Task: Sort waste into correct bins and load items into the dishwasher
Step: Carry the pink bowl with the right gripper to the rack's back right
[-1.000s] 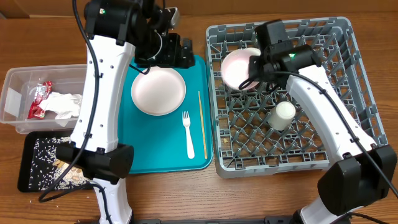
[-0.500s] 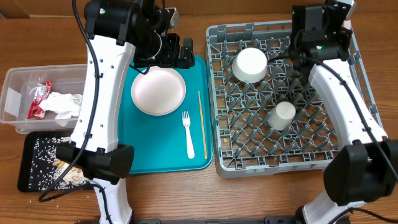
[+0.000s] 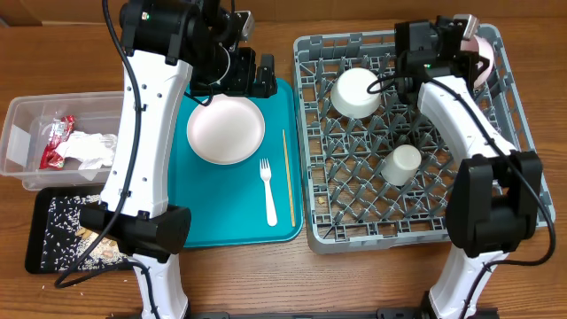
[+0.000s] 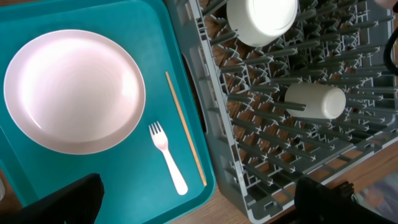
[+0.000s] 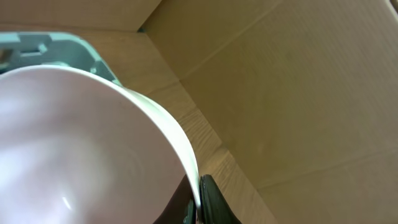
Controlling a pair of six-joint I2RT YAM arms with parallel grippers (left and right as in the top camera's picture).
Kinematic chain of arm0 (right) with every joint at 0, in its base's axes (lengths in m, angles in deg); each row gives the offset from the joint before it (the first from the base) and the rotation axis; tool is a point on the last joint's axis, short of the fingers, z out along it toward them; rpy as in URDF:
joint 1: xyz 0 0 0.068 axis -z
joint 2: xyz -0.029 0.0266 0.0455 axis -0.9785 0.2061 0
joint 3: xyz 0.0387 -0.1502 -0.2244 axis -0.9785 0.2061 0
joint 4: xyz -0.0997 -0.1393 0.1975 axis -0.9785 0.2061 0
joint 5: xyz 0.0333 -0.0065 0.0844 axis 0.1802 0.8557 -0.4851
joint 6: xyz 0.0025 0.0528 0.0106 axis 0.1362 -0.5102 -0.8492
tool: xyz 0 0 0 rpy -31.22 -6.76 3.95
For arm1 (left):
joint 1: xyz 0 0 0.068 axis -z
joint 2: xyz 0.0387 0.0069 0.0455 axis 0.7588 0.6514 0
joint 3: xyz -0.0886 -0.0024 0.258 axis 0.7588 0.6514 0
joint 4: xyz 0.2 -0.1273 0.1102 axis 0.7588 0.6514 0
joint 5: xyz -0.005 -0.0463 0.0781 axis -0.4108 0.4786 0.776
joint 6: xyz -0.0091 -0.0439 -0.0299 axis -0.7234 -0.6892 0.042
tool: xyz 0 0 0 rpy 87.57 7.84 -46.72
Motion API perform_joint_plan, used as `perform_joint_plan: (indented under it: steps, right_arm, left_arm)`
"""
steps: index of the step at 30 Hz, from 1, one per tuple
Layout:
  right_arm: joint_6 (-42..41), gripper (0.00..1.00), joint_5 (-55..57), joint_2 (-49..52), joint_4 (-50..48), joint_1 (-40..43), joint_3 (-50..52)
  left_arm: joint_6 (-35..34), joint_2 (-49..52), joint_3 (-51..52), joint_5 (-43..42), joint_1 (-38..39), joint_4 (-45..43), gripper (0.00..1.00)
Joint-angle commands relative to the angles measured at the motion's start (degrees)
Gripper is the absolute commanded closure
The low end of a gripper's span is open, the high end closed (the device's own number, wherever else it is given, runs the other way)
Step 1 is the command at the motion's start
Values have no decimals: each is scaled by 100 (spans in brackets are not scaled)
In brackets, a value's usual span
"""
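The step in hand is loading the grey dish rack (image 3: 390, 237). The right tool (image 5: 198, 202) is clamped on the rim of a pinkish bowl (image 3: 479, 55), one finger either side of the thin edge. It holds the bowl tilted on edge above the rack's far right corner, clear of the pegs as far as the overhead view tells.

Inside the rack, a white bowl (image 3: 356, 91) sits upside down near the far wall. A small white cup (image 3: 401, 164) lies on its side around the middle.

Just left of the rack, the teal serving tray (image 3: 204, 204) carries three things not yet loaded. A pale pink plate (image 3: 226, 130) lies farthest from the rack, a white fork (image 3: 266, 190) is nearer, and a wooden chopstick (image 3: 288, 177) is nearest. The left tool (image 3: 251, 78) hovers over the tray's far edge with its fingers spread wide and nothing between them.

Well to the left of the rack, the clear tub (image 3: 22, 124) contains a red wrapper (image 3: 55, 142) and white napkins (image 3: 89, 146). The black tray (image 3: 40, 208) contains rice scraps. The waste sorting looks done.

The next move likely calls for lowering the pinkish bowl between two peg rows at that corner. It should stay on edge so that the pegs prop it before the tool lets go. The bowl's contact with the pegs is not visible from the wrist camera, so the descent needs care.
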Motion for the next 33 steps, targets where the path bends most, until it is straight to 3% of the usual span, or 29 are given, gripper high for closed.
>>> perform_joint_plan:
  steps: [1,21,24,27,31,33]
  right_arm:
    - [114,96,155,-7,4,-81,48]
    - [603,96,-70,0,251,-581,435]
    - [608,96,407,0,192,-632,437]
    - [1318,96,1027,0,-361,-546,437]
    - [2863,96,1154,0,-1403,-262,435]
    - [3158,96,1152,0,-1565,-188,435]
  left_arm:
    - [133,-105,-22,24,13,11,0]
    - [133,-105,-22,22,13,11,0]
    - [133,-105,-22,22,13,11,0]
    - [131,-105,-22,22,13,11,0]
    - [133,-105,-22,22,13,11,0]
    - [133,-105,-22,22,13,11,0]
